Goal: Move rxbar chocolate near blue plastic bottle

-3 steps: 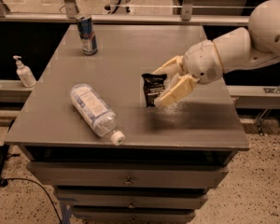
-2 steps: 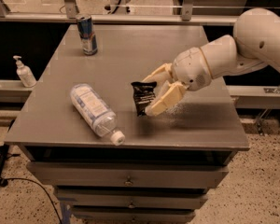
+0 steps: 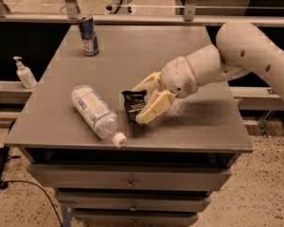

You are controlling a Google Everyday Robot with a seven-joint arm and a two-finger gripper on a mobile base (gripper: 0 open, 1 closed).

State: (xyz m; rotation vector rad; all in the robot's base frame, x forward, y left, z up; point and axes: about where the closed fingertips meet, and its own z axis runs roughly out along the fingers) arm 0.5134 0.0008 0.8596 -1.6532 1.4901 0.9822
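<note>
Gripper [image 3: 140, 105]: you are letting go of the chocolate bar [image 3: 132, 101], opening both fingers, with it standing up tall on the table [image 3: 203, 126].
Bottle [image 3: 93, 110]: it is lying on its side just beside your bar, away from your arm.

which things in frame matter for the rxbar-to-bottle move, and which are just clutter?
Job:
- rxbar chocolate, standing between the opening fingers at mid-table
- blue plastic bottle, lying on its side just beside the bar

Lying about:
- drink can, upright at the back of the table
- white pump bottle, on the ledge off the table
</note>
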